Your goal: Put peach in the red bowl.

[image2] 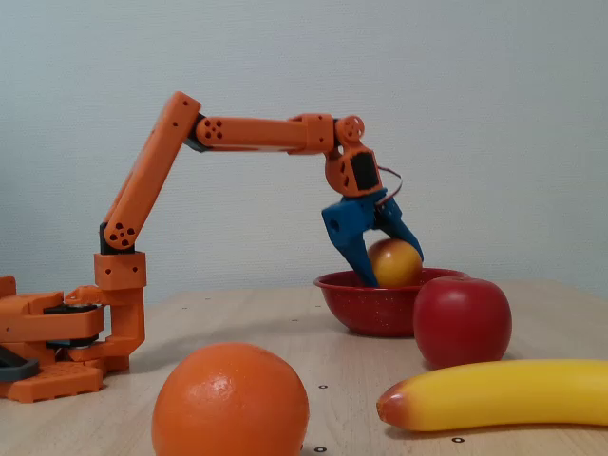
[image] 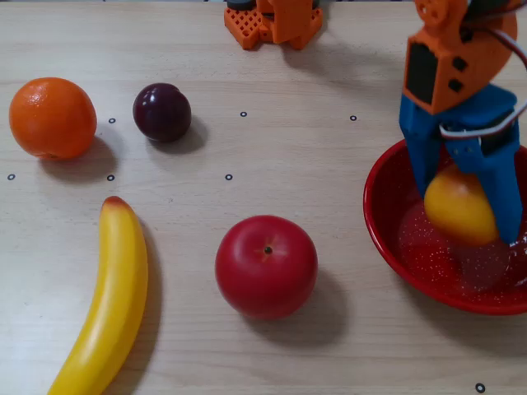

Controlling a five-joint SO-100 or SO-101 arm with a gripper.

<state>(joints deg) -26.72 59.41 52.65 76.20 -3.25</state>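
The peach, yellow-orange, sits between the two blue fingers of my gripper, which is shut on it. It hangs inside the red bowl at the right edge of a fixed view, just above the speckled bottom. In the side-on fixed view the peach shows at rim height of the red bowl, with the gripper reaching down from above and its fingers on either side of the fruit.
A red apple stands left of the bowl. A banana, an orange and a dark plum lie farther left. The arm's orange base is at the table's far edge.
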